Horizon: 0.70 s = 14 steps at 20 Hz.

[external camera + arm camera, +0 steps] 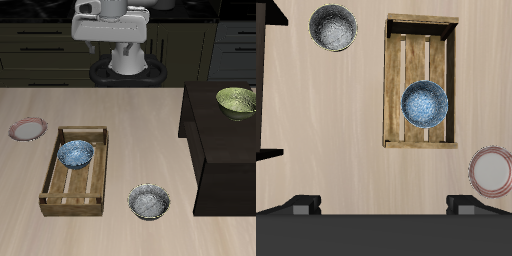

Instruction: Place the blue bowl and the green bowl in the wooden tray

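While the wooden tray (74,171) lies flat on the pale surface (120,125) with its long axis running from the front edge toward the back, the blue bowl (76,153) sits upright inside it, in the rear half, on the slatted bottom. From that bowl, the green bowl (236,101) stands at about two o'clock in the exterior view, upright on a dark raised block (220,150), well apart from the tray. One grey speckled bowl (149,201) rests at about four o'clock, near the front edge; one pink-rimmed plate (27,129) lies at ten o'clock. Three bowls, one plate, one tray. Nothing covers either bowl. The hand is wide open.
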Motion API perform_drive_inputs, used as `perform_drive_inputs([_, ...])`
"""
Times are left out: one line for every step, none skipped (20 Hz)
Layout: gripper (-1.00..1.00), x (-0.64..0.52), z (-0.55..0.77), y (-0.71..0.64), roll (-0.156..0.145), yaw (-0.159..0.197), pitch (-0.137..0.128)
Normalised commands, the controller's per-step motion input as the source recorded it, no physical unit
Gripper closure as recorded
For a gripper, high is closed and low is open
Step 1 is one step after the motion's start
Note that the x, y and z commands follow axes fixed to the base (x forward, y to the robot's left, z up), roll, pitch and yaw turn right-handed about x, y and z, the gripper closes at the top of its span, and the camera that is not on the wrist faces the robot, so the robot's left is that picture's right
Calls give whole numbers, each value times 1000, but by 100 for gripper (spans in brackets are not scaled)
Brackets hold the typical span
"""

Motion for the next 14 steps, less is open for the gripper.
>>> perform_drive_inputs([-100,-177,261,203,17,44,-127])
perform_drive_inputs([-100,-128,374,445,32,91,-72])
perform_drive_inputs([-100,-124,331,250,30,-26,-127])
perform_drive_inputs([-100,-39,202,107,-41,55,-42])
perform_drive_inputs([-100,-77,391,186,-50,-23,-93])
perform_drive_inputs([-100,-27,197,106,32,39,-67])
perform_drive_inputs([-100,155,307,190,-22,22,-59])
perform_drive_inputs([-100,89,197,-25,-53,-1,-31])
perform_drive_inputs([-100,120,153,107,9,0,10])
perform_drive_inputs([-100,106,196,104,-16,12,-26])
perform_drive_inputs([-100,329,162,372,-24,10,30])
perform_drive_inputs([-100,91,74,192,-34,14,-11])
perform_drive_inputs([-100,27,15,91,13,26,4])
perform_drive_inputs([-100,64,59,199,9,6,15])
